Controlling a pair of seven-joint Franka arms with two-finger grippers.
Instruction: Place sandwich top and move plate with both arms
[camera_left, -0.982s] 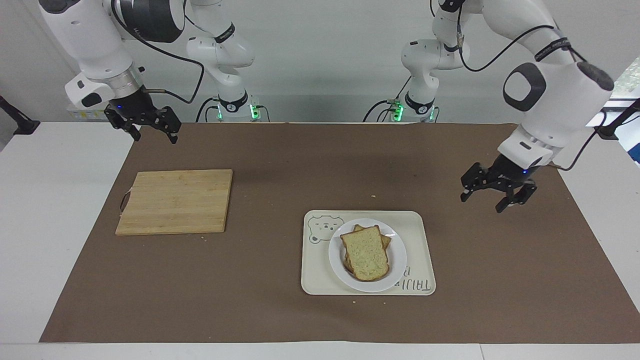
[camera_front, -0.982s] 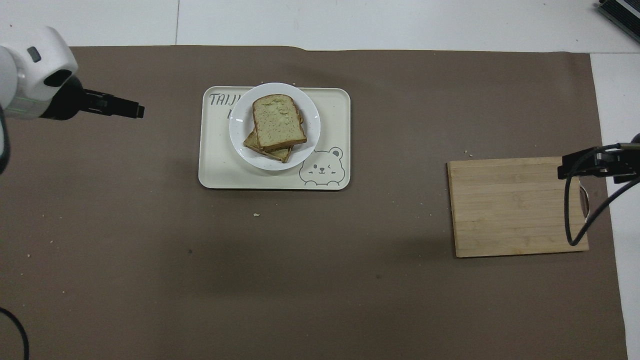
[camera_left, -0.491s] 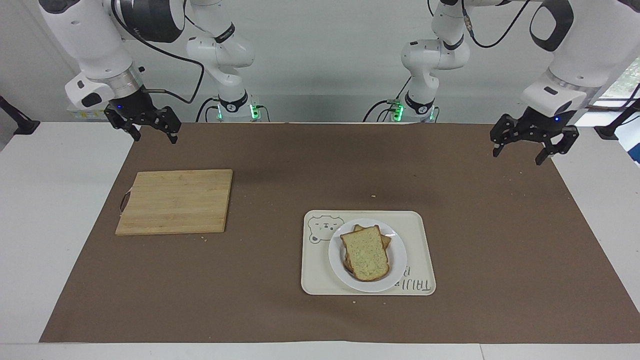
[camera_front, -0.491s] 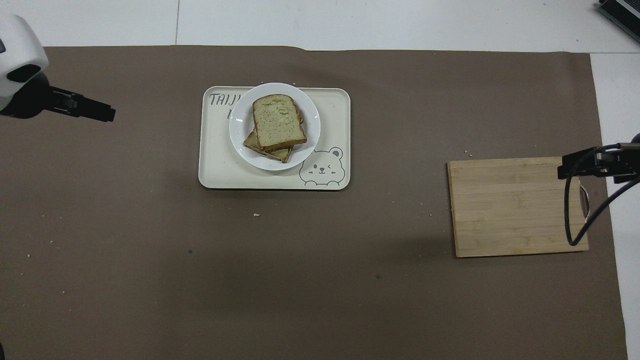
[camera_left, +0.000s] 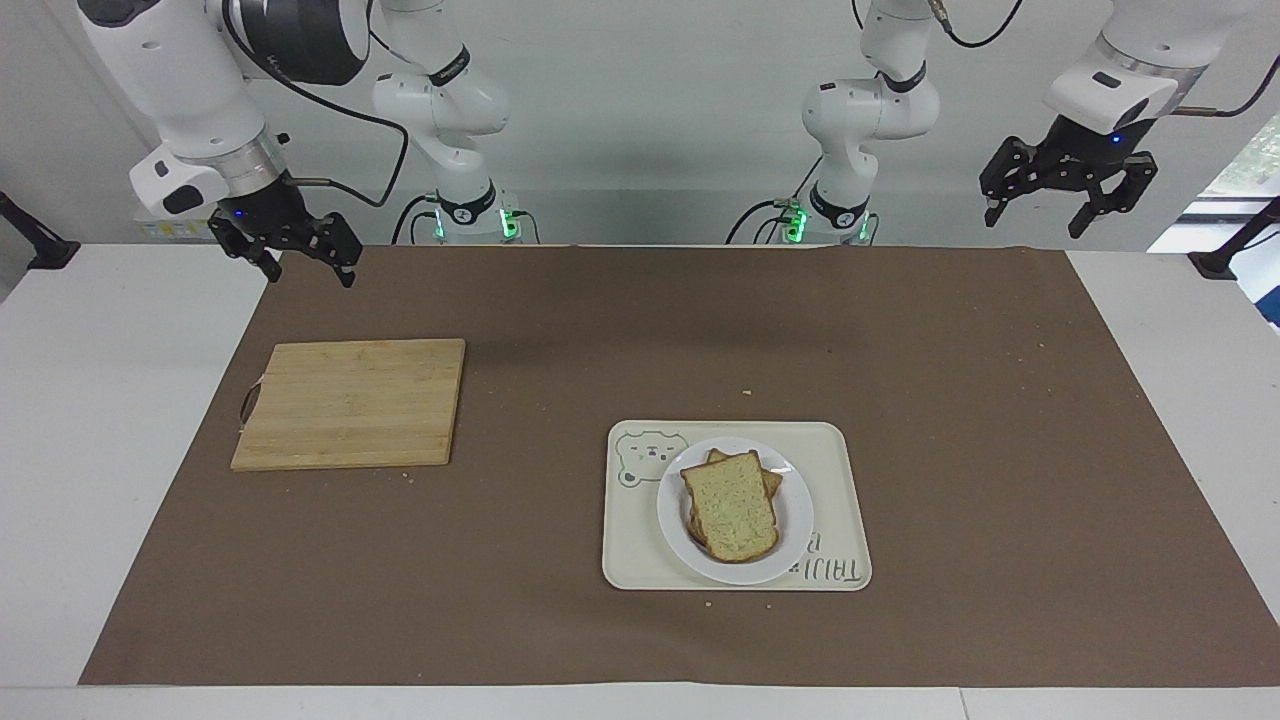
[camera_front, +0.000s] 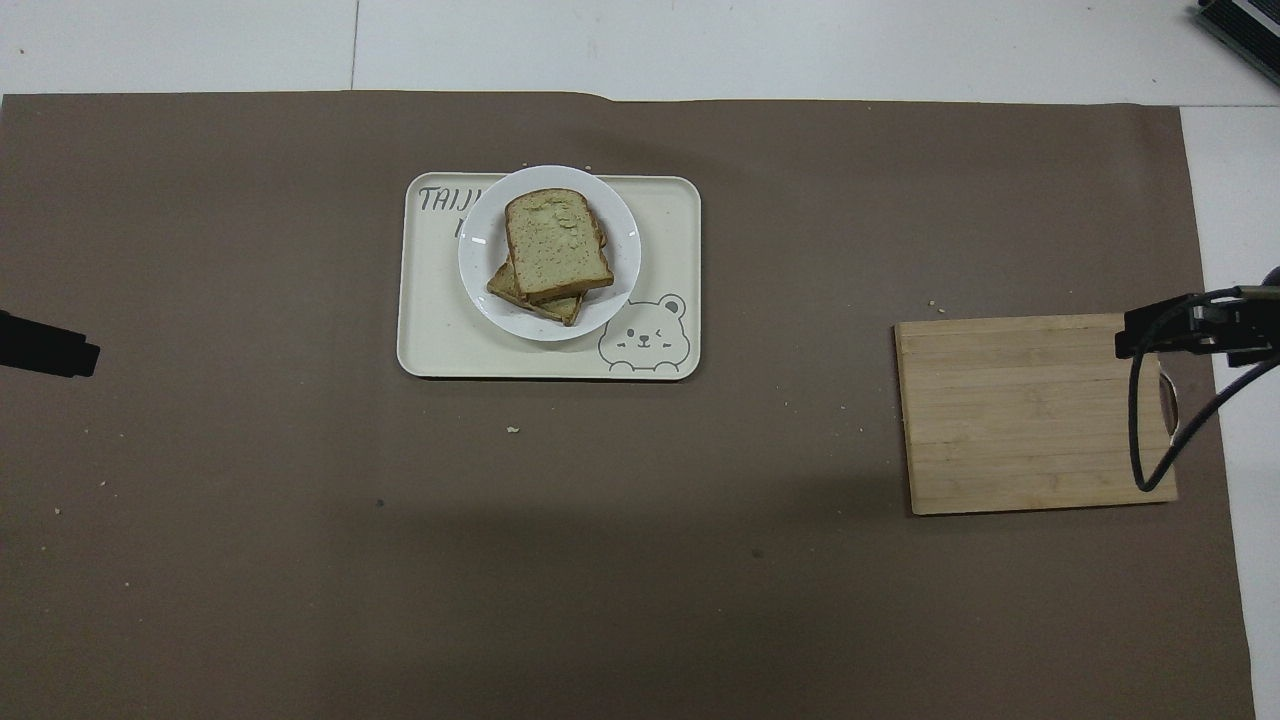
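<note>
The sandwich top (camera_left: 733, 505), a pale slice with brown crust, lies on another slice on the small white plate (camera_left: 800, 520). The plate stands on the cream bear tray (camera_left: 630, 545). In the overhead view the slice (camera_front: 556, 243) sits on the plate (camera_front: 625, 240), with the lower slice poking out beneath it. My left gripper (camera_left: 1035, 225) is open and empty, raised high over the mat's corner at the left arm's end; only its tip (camera_front: 45, 345) shows from overhead. My right gripper (camera_left: 310, 277) is open and empty, waiting in the air by the cutting board; it also shows from overhead (camera_front: 1130, 338).
A wooden cutting board (camera_left: 350, 402) lies bare toward the right arm's end of the table, also seen from overhead (camera_front: 1030, 410). A brown mat (camera_left: 560, 330) covers the table, with a few crumbs on it. The tray (camera_front: 660, 220) lies farther from the robots than the board.
My left gripper has risen and drawn back from beside the tray toward the robots' end of the table. The right arm, plate and bread have not moved.
</note>
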